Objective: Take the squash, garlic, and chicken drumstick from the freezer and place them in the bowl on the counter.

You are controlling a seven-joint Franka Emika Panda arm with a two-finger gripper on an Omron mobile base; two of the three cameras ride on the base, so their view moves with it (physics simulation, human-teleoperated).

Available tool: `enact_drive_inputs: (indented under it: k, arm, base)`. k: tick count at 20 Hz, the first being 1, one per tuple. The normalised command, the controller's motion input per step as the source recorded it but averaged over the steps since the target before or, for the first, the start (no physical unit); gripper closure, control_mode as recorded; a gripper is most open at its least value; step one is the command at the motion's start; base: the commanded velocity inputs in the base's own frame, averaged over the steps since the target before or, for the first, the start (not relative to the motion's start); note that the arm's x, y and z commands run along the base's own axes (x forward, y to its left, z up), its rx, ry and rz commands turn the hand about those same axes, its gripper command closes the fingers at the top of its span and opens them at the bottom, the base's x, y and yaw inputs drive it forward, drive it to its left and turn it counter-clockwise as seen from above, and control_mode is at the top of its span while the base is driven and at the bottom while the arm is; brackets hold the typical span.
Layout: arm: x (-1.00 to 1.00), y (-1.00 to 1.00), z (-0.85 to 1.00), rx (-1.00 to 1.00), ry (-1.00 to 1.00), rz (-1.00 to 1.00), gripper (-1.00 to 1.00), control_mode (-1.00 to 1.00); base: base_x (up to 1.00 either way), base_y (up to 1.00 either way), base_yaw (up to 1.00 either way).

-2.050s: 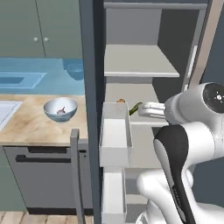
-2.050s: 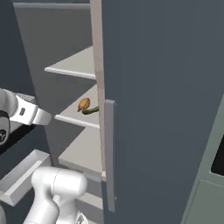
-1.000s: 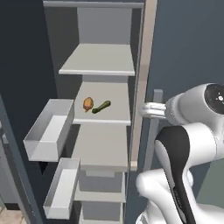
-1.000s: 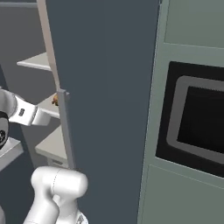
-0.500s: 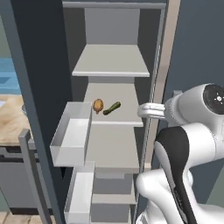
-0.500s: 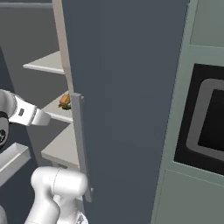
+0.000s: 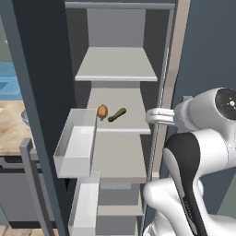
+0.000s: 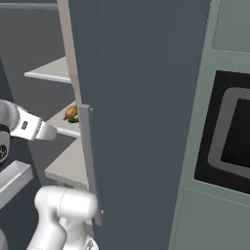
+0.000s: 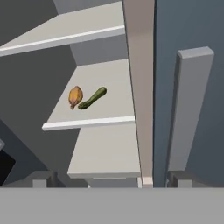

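Note:
The freezer (image 7: 117,64) stands open. On its middle shelf lie the orange-brown chicken drumstick (image 7: 102,111) and, just right of it, the dark green squash (image 7: 117,115); both also show in the hand view, drumstick (image 9: 75,96) and squash (image 9: 92,98). From the right, the drumstick (image 8: 72,112) peeks past the door edge. The garlic is out of view. My gripper (image 7: 150,116) hovers right of the shelf, open and empty, well short of the foods; its fingertips (image 9: 43,178) stand wide apart. A bluish sliver that may be the bowl (image 7: 24,117) sits on the counter (image 7: 9,133).
White door bins (image 7: 76,144) hang on the left door. The right freezer door (image 8: 141,107) with its bar handle (image 8: 88,161) stands close beside my hand (image 8: 46,131). A built-in oven (image 8: 234,132) is at far right. The shelves above and below are bare.
The whole picture has shifted, so the base has driven; the freezer now sits more centred. The foods stay put on the shelf, and the gripper remains open.

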Motion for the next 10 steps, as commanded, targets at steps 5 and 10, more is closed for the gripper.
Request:
enact_drive_inputs:
  k: [5, 10]
  arm:
    - [0.0, 0.0, 0.0, 0.0, 0.0, 0.0, -1.0, 1.0]
    - [0.04, 0.0, 0.0, 0.0, 0.0, 0.0, -1.0, -1.0]
  base:
    - [0.38, 0.27, -0.21]
    - [0.21, 0.02, -0.06]
